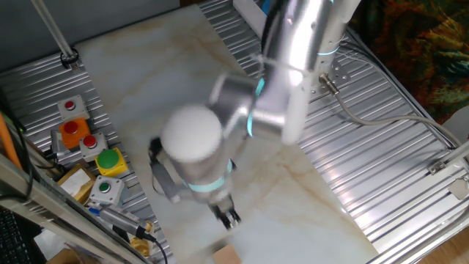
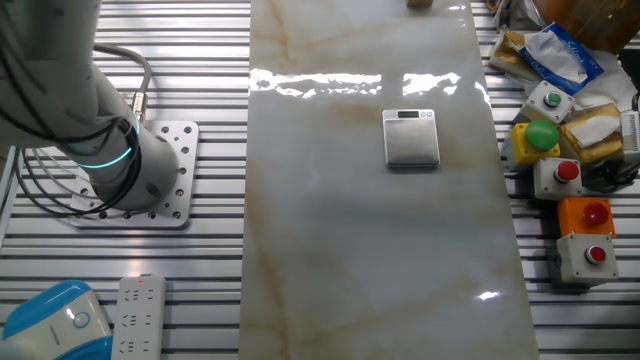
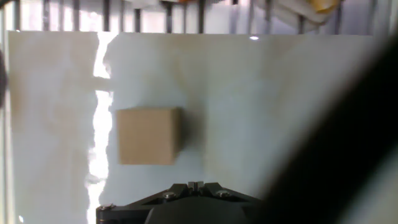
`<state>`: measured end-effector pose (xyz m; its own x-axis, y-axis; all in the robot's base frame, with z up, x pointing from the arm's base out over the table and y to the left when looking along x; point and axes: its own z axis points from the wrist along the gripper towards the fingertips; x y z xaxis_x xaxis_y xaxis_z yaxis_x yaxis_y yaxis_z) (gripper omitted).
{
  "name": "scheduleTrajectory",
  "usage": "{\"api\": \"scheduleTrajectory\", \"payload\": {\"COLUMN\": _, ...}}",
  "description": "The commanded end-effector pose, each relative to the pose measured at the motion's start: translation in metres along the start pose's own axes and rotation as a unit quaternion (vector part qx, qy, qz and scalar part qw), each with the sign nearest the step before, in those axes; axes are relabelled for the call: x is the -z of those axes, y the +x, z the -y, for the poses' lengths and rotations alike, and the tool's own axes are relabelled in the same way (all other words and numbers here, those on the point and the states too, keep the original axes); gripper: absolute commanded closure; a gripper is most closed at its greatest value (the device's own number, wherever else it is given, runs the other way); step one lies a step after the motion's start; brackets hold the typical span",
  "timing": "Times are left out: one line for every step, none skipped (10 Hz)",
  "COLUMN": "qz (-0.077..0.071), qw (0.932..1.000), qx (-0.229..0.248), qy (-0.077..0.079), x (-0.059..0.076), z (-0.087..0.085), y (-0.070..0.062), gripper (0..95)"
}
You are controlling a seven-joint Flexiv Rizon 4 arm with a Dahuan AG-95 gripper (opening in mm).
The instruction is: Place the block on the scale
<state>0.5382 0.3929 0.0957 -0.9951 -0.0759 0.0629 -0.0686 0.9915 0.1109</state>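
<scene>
Hand view puts the block (image 3: 149, 135) on the pale worktop (image 3: 261, 106), just beyond the gripper (image 3: 195, 185), whose fingers look pressed together and hold nothing. No pickup has happened – the grasp, carry and set-down all remain. Farther off, the scale (image 2: 411, 138) sits bare at mid-worktop – well apart from the block.

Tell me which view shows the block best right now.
The hand view: the block sits left of centre in the frame, whole and unobstructed on the marble top. One fixed view catches only a sliver of it at the bottom edge, below the end effector. The other fixed view shows just a cut-off bit at the top edge.
</scene>
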Motion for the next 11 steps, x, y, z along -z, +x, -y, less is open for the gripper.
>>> {"api": "scheduleTrajectory", "payload": {"qz": 0.015, "qw": 0.9992, "qx": -0.034, "qy": 0.011, "x": -0.035, "z": -0.087, "y": -0.009, "gripper": 95.0}}
{"api": "scheduleTrajectory", "payload": {"qz": 0.016, "qw": 0.9993, "qx": -0.031, "qy": 0.011, "x": -0.035, "z": -0.088, "y": -0.009, "gripper": 95.0}}
{"api": "scheduleTrajectory", "payload": {"qz": 0.017, "qw": 0.9994, "qx": -0.028, "qy": 0.01, "x": -0.035, "z": -0.088, "y": -0.009, "gripper": 95.0}}
{"api": "scheduleTrajectory", "payload": {"qz": 0.021, "qw": 0.9995, "qx": -0.023, "qy": 0.01, "x": -0.037, "z": -0.087, "y": -0.009, "gripper": 95.0}}
{"api": "scheduleTrajectory", "payload": {"qz": 0.022, "qw": 0.9997, "qx": -0.011, "qy": 0.009, "x": -0.037, "z": -0.087, "y": -0.009, "gripper": 95.0}}
{"api": "scheduleTrajectory", "payload": {"qz": 0.021, "qw": 0.9997, "qx": -0.009, "qy": 0.006, "x": -0.029, "z": -0.088, "y": -0.006, "gripper": 95.0}}
{"api": "scheduleTrajectory", "payload": {"qz": 0.017, "qw": 0.9998, "qx": -0.005, "qy": 0.007, "x": -0.019, "z": -0.09, "y": -0.004, "gripper": 95.0}}
{"api": "scheduleTrajectory", "payload": {"qz": 0.015, "qw": 0.9998, "qx": -0.005, "qy": 0.008, "x": -0.008, "z": -0.092, "y": -0.001, "gripper": 95.0}}
{"api": "scheduleTrajectory", "payload": {"qz": 0.015, "qw": 0.9999, "qx": -0.002, "qy": 0.008, "x": -0.006, "z": -0.092, "y": 0.0, "gripper": 95.0}}
{"api": "scheduleTrajectory", "payload": {"qz": 0.015, "qw": 0.9998, "qx": -0.001, "qy": 0.009, "x": -0.007, "z": -0.092, "y": 0.0, "gripper": 95.0}}
{"api": "scheduleTrajectory", "payload": {"qz": 0.016, "qw": 0.9998, "qx": -0.002, "qy": 0.009, "x": -0.007, "z": -0.092, "y": 0.0, "gripper": 95.0}}
